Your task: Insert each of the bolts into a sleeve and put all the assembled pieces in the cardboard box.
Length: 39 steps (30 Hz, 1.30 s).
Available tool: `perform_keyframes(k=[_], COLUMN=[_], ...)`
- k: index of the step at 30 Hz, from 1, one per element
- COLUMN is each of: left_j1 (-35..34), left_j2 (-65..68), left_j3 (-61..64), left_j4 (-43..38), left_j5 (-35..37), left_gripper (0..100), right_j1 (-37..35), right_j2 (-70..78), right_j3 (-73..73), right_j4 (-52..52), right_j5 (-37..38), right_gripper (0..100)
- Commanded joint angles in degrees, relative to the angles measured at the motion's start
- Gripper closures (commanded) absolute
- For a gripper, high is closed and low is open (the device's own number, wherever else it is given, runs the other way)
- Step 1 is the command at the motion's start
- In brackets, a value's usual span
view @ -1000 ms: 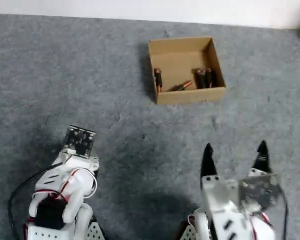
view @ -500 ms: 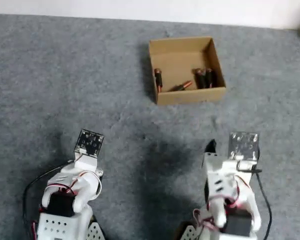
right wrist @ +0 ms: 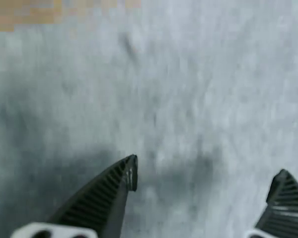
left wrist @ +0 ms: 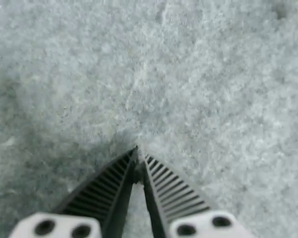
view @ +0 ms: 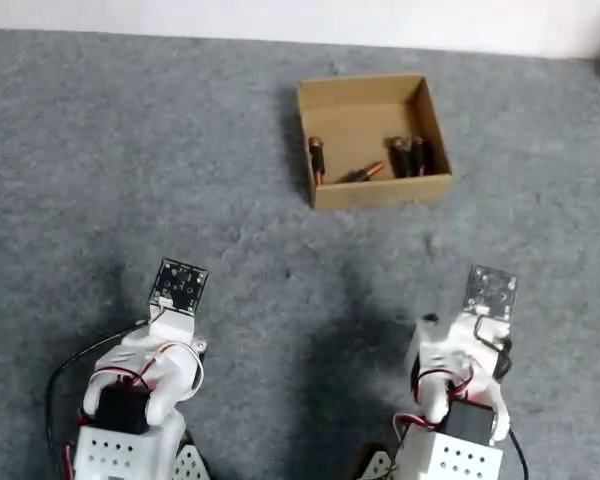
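Cardboard box [view: 380,192], open-topped, stands at the upper centre of the high view on a grey felt-covered table [view: 130,150]; inside lie four dark, copper-tipped assembled pieces [view: 363,173]: a lone piece [view: 316,160] by the left wall, a slanted piece [view: 365,172] along the near wall, and a pair [view: 409,156] side by side toward the right wall; the rest of the box floor is bare.

The pieces look small, stiff and light, probably smooth metal that rolls and slips readily; a grip across the middle of the sleeve, fingers square to its length, seems safest.

The left arm [view: 145,380] sits at the lower left of the high view and the right arm [view: 455,370] at the lower right, both well apart from the box; the left gripper [left wrist: 140,154] has its fingers pressed together on nothing; the right gripper [right wrist: 207,171] is spread wide and holds nothing.
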State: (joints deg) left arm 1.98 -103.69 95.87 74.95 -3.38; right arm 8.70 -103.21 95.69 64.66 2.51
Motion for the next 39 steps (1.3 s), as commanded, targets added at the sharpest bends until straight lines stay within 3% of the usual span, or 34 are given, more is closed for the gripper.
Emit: perform_keyframes(k=[1, 39], left_j1=[-0.04, -0.04], left_j2=[-0.66, -0.66], left_j3=[1.27, 1.27], left_j4=[-0.53, -0.53], left_j5=[-0.18, -0.18], left_gripper=[99, 99], right_j1=[0.40, 0.40], right_j2=[-0.84, -1.98], right_j3=[7.43, 7.43], right_j4=[5.49, 6.20], right_j5=[-0.53, -0.53], right_gripper=[62.4, 62.4])
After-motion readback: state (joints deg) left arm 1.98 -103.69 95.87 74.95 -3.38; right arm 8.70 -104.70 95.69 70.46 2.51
